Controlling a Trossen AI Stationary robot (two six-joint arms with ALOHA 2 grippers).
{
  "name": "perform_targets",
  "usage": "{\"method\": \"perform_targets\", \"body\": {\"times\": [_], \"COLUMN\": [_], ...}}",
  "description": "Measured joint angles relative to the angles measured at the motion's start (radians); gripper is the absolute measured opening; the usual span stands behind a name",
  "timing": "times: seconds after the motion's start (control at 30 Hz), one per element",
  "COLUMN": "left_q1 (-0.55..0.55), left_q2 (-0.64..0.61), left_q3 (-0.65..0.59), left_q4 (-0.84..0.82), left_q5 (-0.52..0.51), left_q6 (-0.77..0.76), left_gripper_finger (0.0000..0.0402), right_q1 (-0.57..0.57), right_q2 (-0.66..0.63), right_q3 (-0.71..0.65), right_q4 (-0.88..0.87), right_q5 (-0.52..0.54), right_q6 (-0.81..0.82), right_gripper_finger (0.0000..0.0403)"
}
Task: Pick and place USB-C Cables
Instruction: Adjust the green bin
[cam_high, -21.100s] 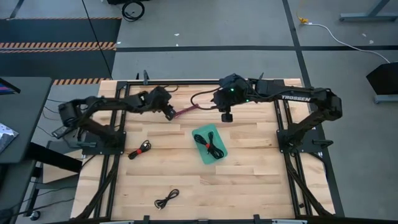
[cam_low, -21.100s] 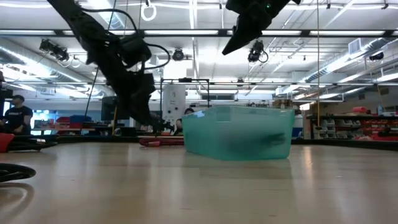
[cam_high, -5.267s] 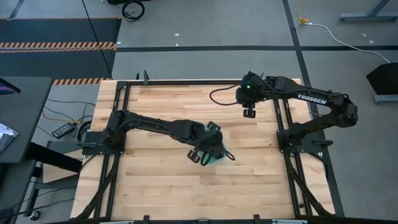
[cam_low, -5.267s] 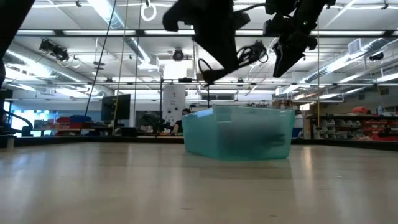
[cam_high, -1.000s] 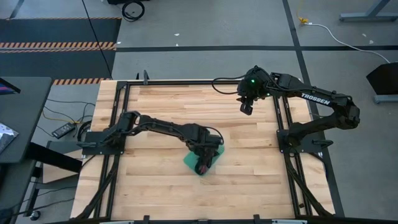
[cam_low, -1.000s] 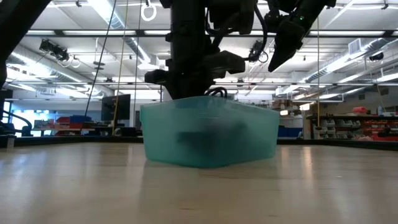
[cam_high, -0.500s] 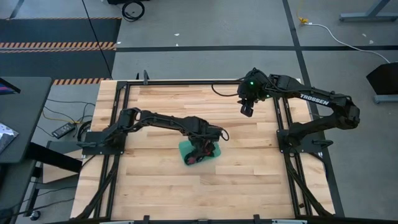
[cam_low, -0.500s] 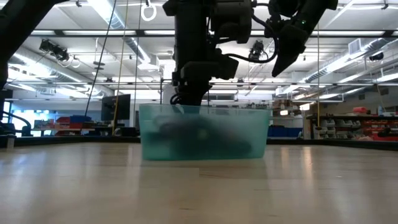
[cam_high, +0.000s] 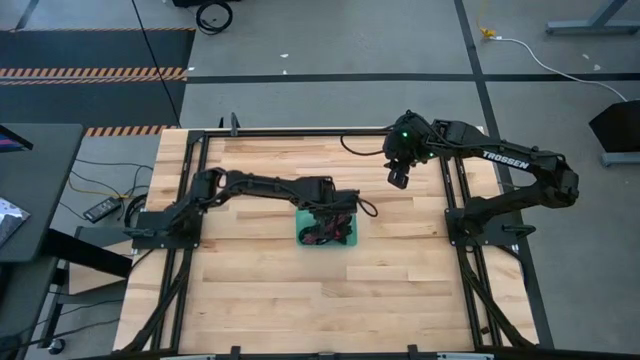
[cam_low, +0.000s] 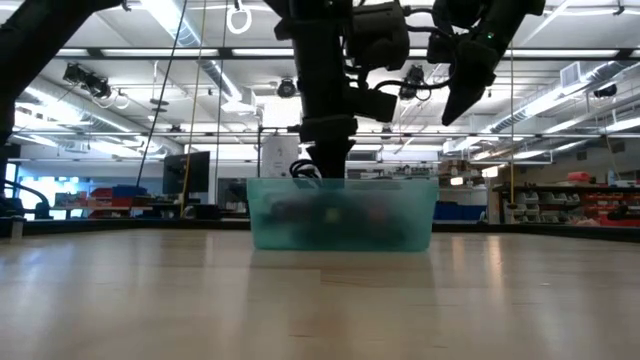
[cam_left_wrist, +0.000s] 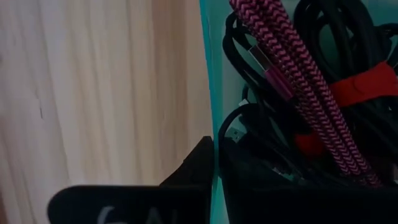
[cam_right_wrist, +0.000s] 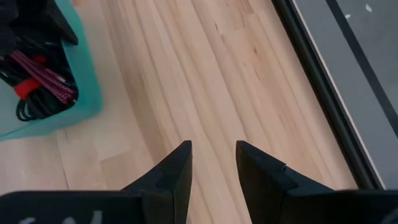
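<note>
A teal tray stands at mid-table, its base on the wood in the low view. Inside lie the USB-C cables: black coils with red ties and one maroon braided cable. My left gripper reaches down over the tray and is shut on its wall. My right gripper hangs open and empty, high over the table's far right part, its fingers pointing down at bare wood; the tray shows off to one side in its wrist view. My left gripper pinches the tray's thin side wall at its rim, with one finger outside over the wood and the other inside among the cables. The fingers come from above, pointing down. The tray sits level, its bottom on the table.
Black frame rails run along the table's edges and show by the right gripper. A dark cable loop hangs by the right arm at the far edge. Bare wood fills the near half of the table.
My left gripper has moved toward the table's near edge and shut on the tray's wall. The tray has turned about and is still level on the wood.
</note>
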Motion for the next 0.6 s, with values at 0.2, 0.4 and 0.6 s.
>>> {"method": "perform_targets", "body": {"times": [0.2,0.4,0.6], "left_q1": [0.030,0.055,0.042], "left_q2": [0.000,0.000,0.000], "left_q3": [0.000,0.000,0.000], "left_q4": [-0.002,-0.001,0.001], "left_q5": [0.001,0.000,-0.004], "left_q6": [0.023,0.038,0.037], "left_gripper_finger": [0.0020,0.0020,0.0020], "right_q1": [0.005,0.033,0.063], "right_q2": [0.000,0.000,0.000], "right_q3": [0.000,0.000,0.000], "right_q4": [-0.002,-0.002,0.000], "right_q5": [0.000,0.000,0.000], "right_q6": [0.014,0.002,-0.008], "right_gripper_finger": [0.0130,0.0130,0.0130]}}
